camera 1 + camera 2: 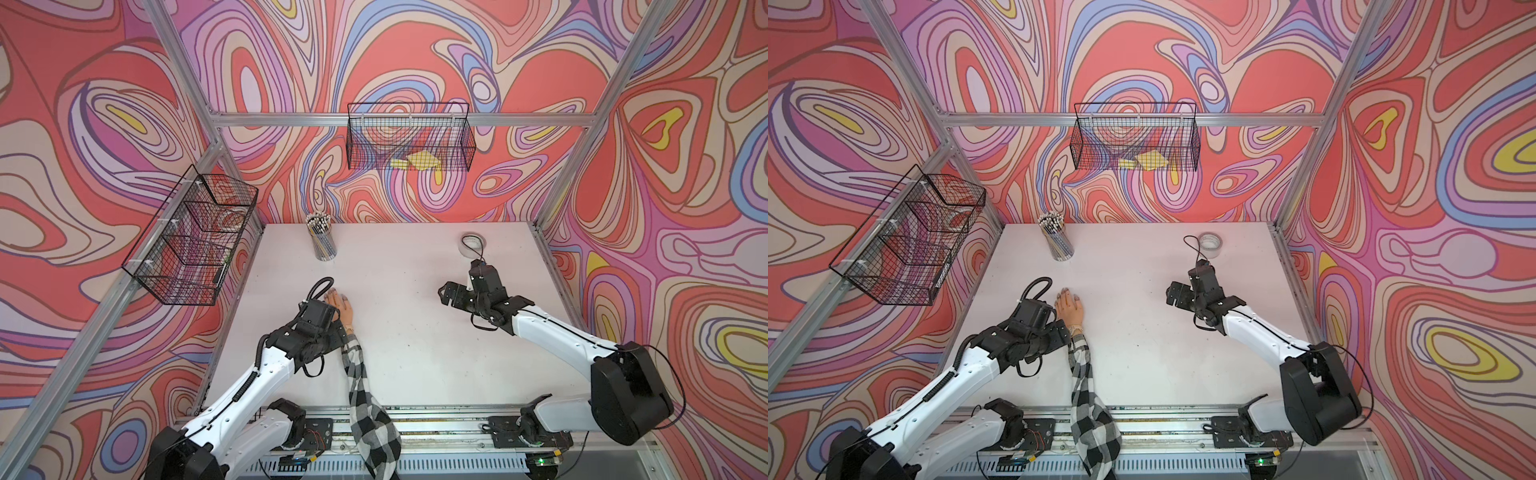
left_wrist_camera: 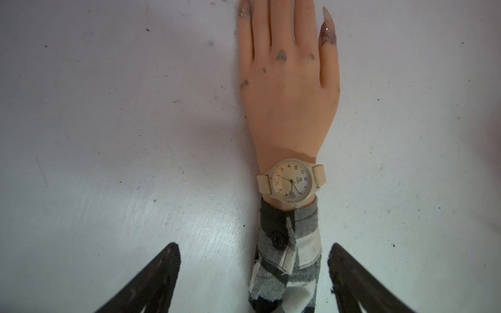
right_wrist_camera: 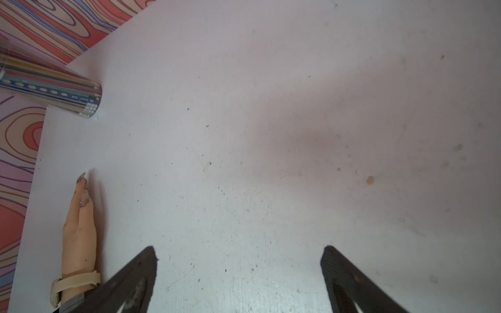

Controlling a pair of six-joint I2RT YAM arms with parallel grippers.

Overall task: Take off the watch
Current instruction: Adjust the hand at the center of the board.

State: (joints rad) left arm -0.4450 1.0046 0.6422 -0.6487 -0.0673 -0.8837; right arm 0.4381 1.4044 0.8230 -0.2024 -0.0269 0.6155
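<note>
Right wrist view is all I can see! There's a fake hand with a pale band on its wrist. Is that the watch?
Observer: Yes. The left wrist view shows the watch from above: round pale dial, strapped around the wrist of the fake hand.
Operator: Where's the other arm?
Observer: The left gripper hangs over the checked sleeve, fingers spread wide, holding nothing.
Operator: What's behind my arm?
Observer: In both top views, a roll of tape stands on the table, farther back than the right gripper.
</note>
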